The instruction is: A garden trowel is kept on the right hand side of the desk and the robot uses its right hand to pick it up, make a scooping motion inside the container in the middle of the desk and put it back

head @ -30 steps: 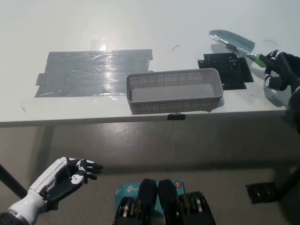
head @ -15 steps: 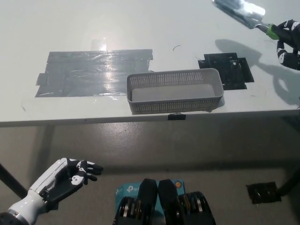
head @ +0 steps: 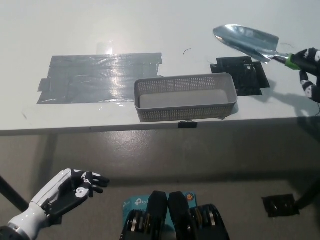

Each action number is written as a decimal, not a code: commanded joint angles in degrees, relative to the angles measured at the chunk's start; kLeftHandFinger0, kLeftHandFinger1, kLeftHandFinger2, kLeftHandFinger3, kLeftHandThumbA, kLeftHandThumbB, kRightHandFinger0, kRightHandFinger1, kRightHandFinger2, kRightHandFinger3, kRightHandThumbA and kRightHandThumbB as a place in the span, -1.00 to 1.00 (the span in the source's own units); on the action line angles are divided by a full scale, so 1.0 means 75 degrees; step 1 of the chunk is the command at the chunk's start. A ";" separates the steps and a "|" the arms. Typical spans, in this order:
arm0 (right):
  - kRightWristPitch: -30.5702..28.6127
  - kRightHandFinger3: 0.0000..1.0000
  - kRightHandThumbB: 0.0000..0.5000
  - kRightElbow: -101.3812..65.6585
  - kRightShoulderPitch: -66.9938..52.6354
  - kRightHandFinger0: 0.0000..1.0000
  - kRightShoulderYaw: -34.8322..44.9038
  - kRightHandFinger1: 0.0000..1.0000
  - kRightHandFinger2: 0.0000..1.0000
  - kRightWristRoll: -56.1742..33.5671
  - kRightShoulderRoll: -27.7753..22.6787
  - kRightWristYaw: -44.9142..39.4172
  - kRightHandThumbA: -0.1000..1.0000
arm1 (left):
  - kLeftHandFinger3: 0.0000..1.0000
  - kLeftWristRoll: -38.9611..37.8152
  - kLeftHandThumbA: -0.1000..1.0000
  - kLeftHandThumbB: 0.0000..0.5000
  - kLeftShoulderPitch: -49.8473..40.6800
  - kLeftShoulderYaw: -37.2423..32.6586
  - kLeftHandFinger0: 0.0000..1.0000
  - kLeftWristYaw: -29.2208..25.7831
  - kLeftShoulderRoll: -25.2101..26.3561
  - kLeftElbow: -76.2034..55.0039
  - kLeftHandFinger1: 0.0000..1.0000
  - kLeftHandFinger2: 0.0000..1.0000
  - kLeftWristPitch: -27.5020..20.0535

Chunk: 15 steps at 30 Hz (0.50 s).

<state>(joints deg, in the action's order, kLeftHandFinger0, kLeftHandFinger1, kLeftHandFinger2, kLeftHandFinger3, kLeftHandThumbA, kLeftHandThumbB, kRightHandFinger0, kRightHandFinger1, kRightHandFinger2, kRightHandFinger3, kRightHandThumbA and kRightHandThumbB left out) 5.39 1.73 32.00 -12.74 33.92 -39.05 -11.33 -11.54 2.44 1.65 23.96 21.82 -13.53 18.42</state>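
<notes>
My black right hand (head: 309, 67) is at the right edge of the picture, shut on the green handle of the garden trowel (head: 248, 41). The trowel's shiny metal blade points left and hangs in the air above the black mat (head: 241, 75), right of and behind the grey mesh container (head: 185, 96). The container stands near the desk's front edge with nothing showing inside it. My white left hand (head: 65, 189) rests open below the desk at the lower left.
A large patch of grey tape (head: 97, 76) lies on the white desk (head: 150, 30) left of the container. A small black clip (head: 188, 124) sits on the desk's front edge. A black floor plate (head: 279, 205) lies at the lower right.
The right hand lifted the trowel from beside the black mat up toward the far right corner, then brought it back down and left, blade now larger and nearer the container. Left hand unmoved.
</notes>
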 commanded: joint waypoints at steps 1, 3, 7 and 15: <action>-0.0479 -0.66 -0.33 -0.0144 0.0201 -1.00 0.0374 -0.71 -0.05 -0.0184 -0.0496 -0.0127 -1.00 | 0.04 -0.0145 0.90 -0.77 0.0094 0.0065 0.38 0.0089 0.0231 -0.0067 0.35 0.28 -0.0108; -0.0685 -0.70 -0.27 0.0045 0.0205 -1.00 0.0405 -0.67 0.08 -0.0107 -0.0525 0.0046 -1.00 | 0.03 -0.0076 0.95 -0.73 0.0100 0.0026 0.38 0.0094 0.0260 -0.0098 0.35 0.27 -0.0149; -0.1099 -0.51 -0.13 0.0414 0.0376 -1.00 0.0373 -0.33 0.26 0.0180 -0.0720 0.0205 -1.00 | 0.13 -0.0131 0.93 -0.78 0.0163 0.0055 0.36 0.0103 0.0255 -0.0083 0.35 0.28 -0.0111; -0.2059 -0.58 -0.72 0.0215 0.0650 -1.00 -0.0061 -0.94 -0.48 0.0811 -0.0845 0.0129 -1.00 | -0.01 -0.0129 0.92 -0.79 0.0302 0.0046 0.30 0.0120 0.0254 -0.0037 0.30 0.22 -0.0123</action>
<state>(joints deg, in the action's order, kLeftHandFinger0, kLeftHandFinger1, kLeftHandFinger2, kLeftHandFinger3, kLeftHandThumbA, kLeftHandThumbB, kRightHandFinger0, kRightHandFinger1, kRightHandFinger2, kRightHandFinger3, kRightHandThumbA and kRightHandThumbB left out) -3.30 6.29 32.66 -12.45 36.03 -42.28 -11.67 -11.54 3.48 1.62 24.24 22.05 -13.50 18.42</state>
